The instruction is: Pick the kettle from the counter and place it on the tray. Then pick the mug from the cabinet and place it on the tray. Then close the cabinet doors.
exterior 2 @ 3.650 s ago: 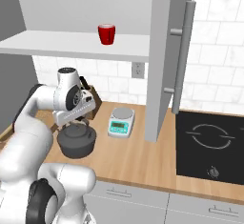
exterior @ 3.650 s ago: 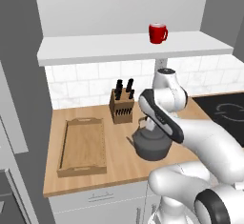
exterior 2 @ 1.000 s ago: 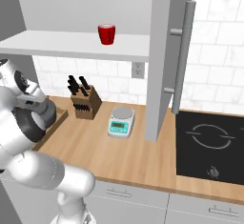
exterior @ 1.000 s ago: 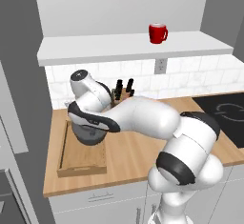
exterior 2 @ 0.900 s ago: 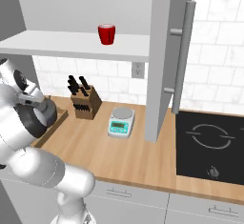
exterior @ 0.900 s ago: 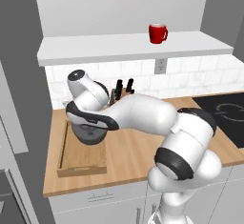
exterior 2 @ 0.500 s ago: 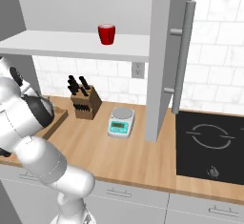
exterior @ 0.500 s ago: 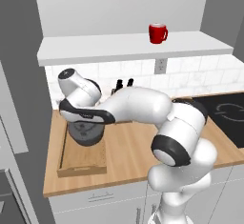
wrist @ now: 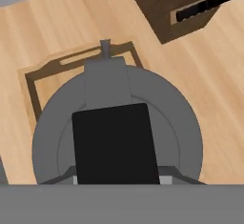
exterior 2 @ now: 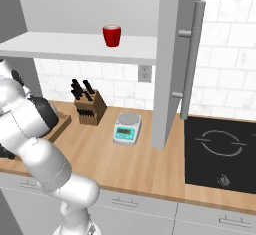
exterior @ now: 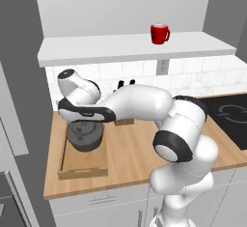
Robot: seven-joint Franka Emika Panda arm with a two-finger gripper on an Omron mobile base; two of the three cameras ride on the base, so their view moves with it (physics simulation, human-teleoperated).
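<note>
Look at the lower left of the left base view: you have one wooden tray (exterior: pixel 81 166) on the counter (exterior: pixel 130 151), and one dark grey kettle (exterior: pixel 85 135) sits within its far half, under the arm's hand. Whether its base rests on the tray floor or hangs just above it, you cannot tell. In the hand view the kettle (wrist: pixel 119 123) takes up the centre, its short spout pointing toward the top of the frame over the tray's (wrist: pixel 31 82) cut-out handle, and its black handle (wrist: pixel 116 143) runs straight down into the bottom edge.

The gripper (exterior: pixel 85 121) is right above the kettle, but the finger tips are hidden, so you cannot tell whether they are clamped on the handle or standing apart.

In the upper middle of both base views, the open cabinet (exterior: pixel 130 47) holds one red mug (exterior: pixel 159 33) on its pale shelf (alone there, handle to the right in the left base view). One cabinet door (exterior 2: pixel 179 54) with its bar handle stands edge-on at the right of the right base view.

Elsewhere on the counter you have one knife block (exterior 2: pixel 88 108), one small kitchen scale (exterior 2: pixel 127 127), and one black hob (exterior 2: pixel 222 154) at the right.
</note>
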